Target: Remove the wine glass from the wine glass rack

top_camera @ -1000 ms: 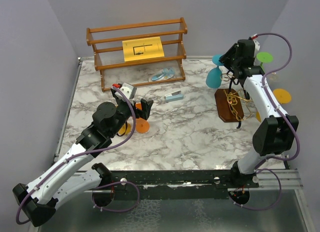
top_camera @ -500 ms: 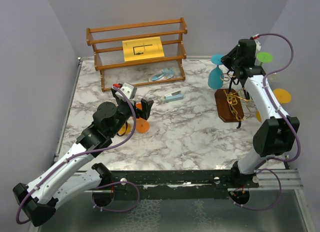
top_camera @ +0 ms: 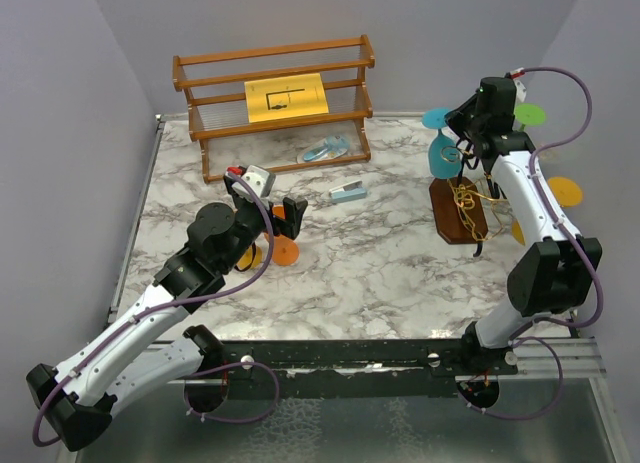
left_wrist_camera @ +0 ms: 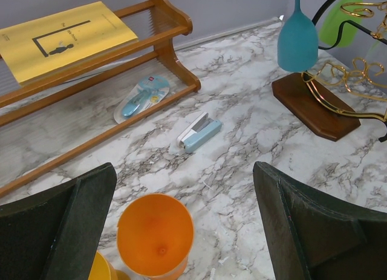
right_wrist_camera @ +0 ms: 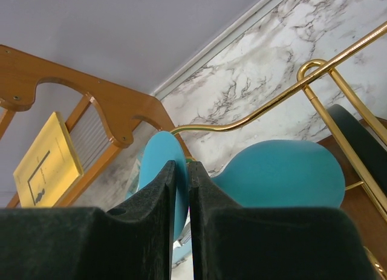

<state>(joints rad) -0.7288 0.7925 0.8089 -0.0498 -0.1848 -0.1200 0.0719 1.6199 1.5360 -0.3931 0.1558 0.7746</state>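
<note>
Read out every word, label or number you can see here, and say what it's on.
No text here is legible.
Yellow sheet on the wooden shelf: a black line drawing with a small figure; any print is too small to read.
Blue packet at the bottom of the shelf: its label is blurred and unreadable.

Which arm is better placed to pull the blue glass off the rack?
Right. The right gripper is pinched on the foot of the blue wine glass, which hangs on the wine glass rack. The left gripper hangs open well away, over an orange glass.
</note>
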